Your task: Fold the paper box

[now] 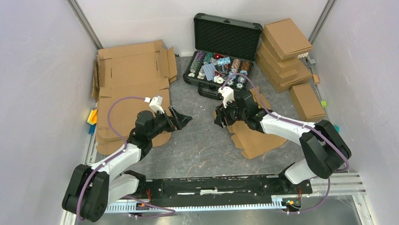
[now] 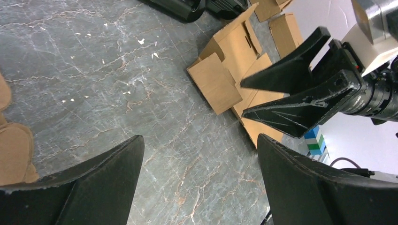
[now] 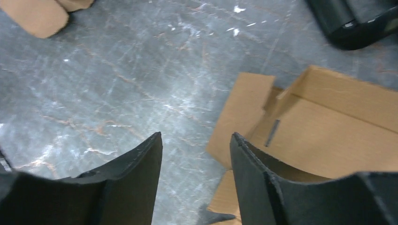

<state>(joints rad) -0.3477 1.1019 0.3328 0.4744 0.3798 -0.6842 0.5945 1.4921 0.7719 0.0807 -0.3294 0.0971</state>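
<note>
Well, your left pincer [image 2: 199, 143] is wide open and holds nothing. Your right pincer [image 3: 196, 136] is half open (nothing in it), right beside the paper box [image 3: 319, 136] on the table [image 3: 117, 70].

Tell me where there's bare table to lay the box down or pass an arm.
Best patch: grey table between the large cardboard sheets on the left and the paper box, down to the arm bases. A narrower lane runs up between those sheets and the black case. Crowded: far right, folded boxes stacked beside the case.
</note>
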